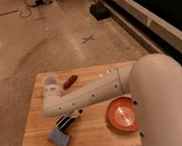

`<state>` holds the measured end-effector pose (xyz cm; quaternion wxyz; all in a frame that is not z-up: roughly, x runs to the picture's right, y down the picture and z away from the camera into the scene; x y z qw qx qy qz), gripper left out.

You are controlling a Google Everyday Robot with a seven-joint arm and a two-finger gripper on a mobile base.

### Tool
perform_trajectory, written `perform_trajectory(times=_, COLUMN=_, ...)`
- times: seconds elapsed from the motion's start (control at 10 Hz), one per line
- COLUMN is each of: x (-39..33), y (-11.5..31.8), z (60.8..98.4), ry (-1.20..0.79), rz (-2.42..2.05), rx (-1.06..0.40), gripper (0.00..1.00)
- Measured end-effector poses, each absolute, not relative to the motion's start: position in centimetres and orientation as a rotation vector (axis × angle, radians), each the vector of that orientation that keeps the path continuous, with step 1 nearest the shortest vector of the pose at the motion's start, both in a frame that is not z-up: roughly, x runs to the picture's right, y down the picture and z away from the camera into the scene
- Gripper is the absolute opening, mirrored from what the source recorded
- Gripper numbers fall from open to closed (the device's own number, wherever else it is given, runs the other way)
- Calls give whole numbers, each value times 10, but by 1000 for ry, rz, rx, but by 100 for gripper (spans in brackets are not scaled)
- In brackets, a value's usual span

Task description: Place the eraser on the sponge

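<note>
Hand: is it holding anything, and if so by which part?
The hand, low over the front left of the table, holds the eraser by its right end, just above the sponge.

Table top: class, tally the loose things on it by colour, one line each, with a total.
Orange: 1, bowl
Light blue: 1, sponge
Black-and-white striped: 1, eraser, at the gripper, near the sponge
Dark red: 1, small oblong thing
White: 1, box behind the arm
Total: 5

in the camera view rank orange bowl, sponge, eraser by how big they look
1. orange bowl, clearly largest
2. sponge and eraser: they look about alike, so unranked

The gripper is at the eraser, close by the sponge.
</note>
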<state>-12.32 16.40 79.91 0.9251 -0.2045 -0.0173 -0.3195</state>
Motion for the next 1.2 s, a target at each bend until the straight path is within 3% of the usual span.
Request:
perform_trajectory(times=0.2, x=-116, y=149, z=795, ry=-69, rz=-622, rx=-395, gripper=2)
perform_trajectory(times=0.3, x=-115, y=138, z=786, ry=-87, rz=-609, rx=-383, gripper=0)
perform_trajectory(times=0.7, x=-114, y=104, z=734, ry=-180, rz=-592, rx=-360, gripper=0)
perform_trajectory(times=0.9, x=-131, y=119, z=714, ry=-240, rz=-625, rx=-372, gripper=0)
perform_trajectory(times=1.2, x=-149, y=137, z=721, ry=-245, rz=-644, rx=-352, gripper=0)
